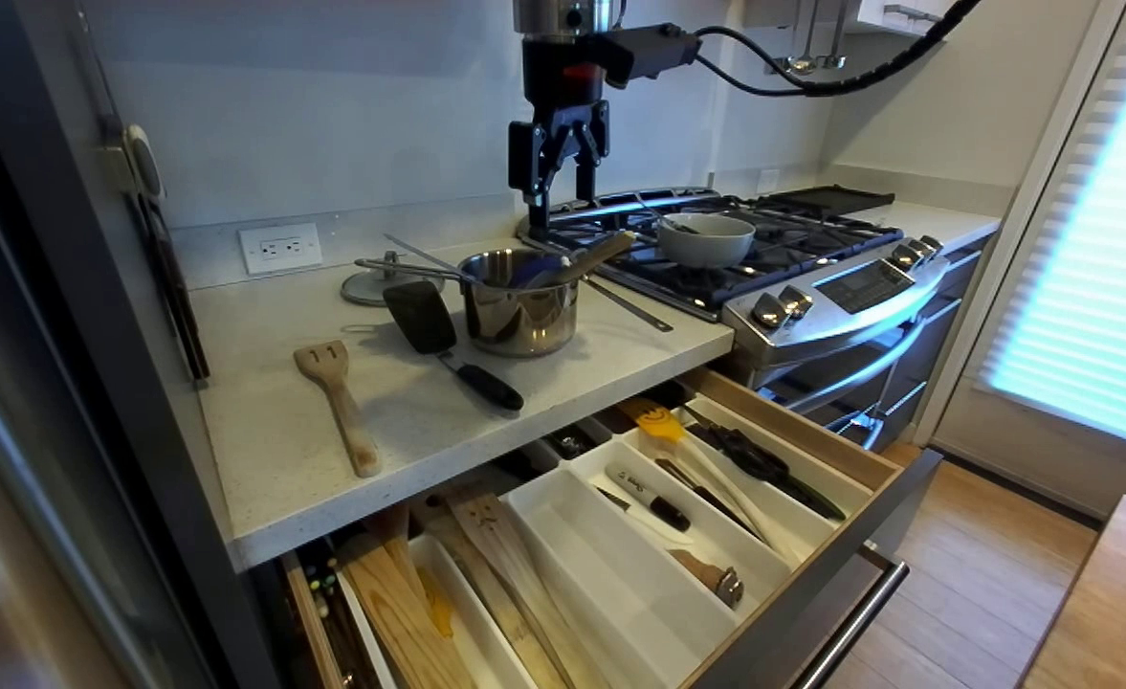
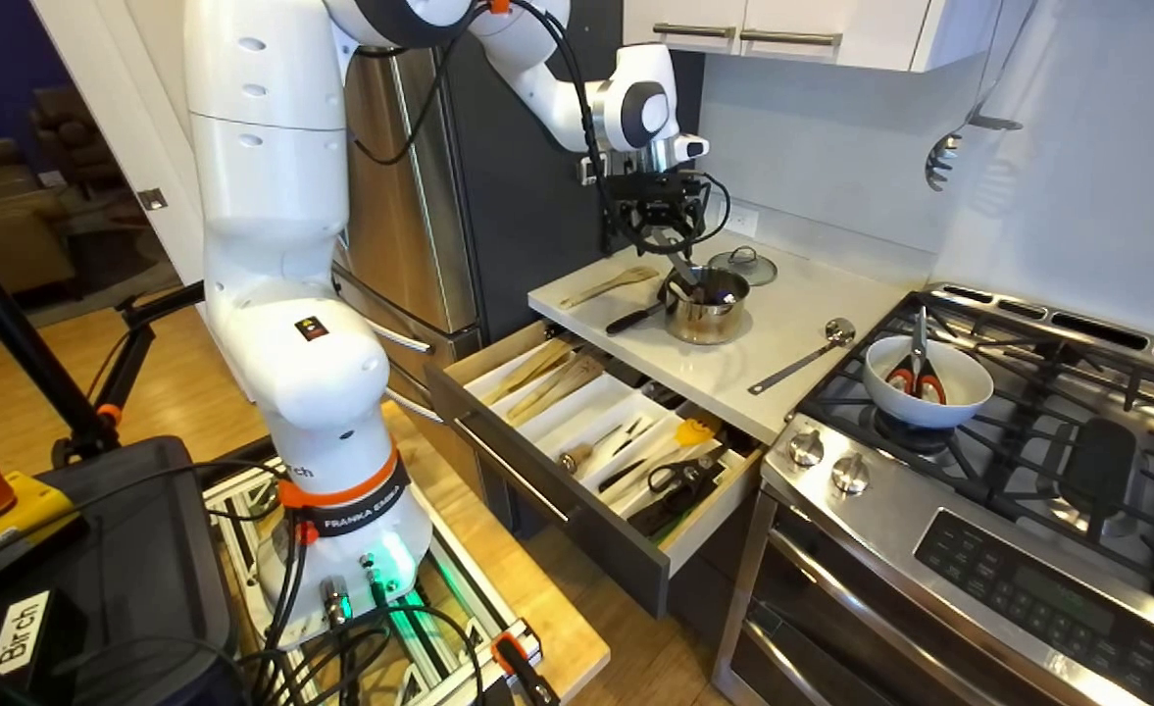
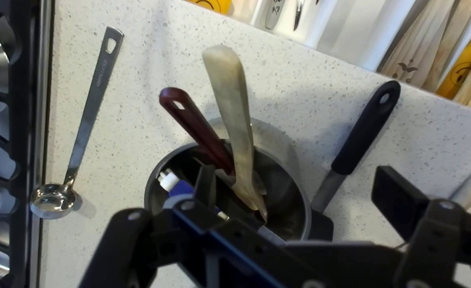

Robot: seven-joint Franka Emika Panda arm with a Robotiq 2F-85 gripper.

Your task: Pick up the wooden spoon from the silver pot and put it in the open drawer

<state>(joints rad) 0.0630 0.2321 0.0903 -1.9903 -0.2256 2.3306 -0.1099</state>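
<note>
The silver pot [image 1: 521,323] stands on the white counter and shows in an exterior view [image 2: 702,322] and the wrist view [image 3: 302,200] too. The wooden spoon [image 1: 603,256] leans in it, its light-brown handle sticking up past the rim; in the wrist view the handle [image 3: 231,100] points toward the drawer. Its lower end is inside the pot. My gripper [image 1: 563,199] is open and empty, above the pot, fingers pointing down. In the wrist view the fingers [image 3: 301,188] are wide apart, one overlapping the pot, and do not touch the handle. The open drawer [image 1: 830,584] is below the counter edge.
A dark red handle [image 3: 195,128] stands beside the spoon in the pot. A black turner [image 1: 421,318], a forked wooden spatula [image 1: 338,402], a ladle [image 2: 812,355] and a glass lid [image 2: 743,263] lie around it. A white bowl [image 2: 929,392] with scissors stands on the stove.
</note>
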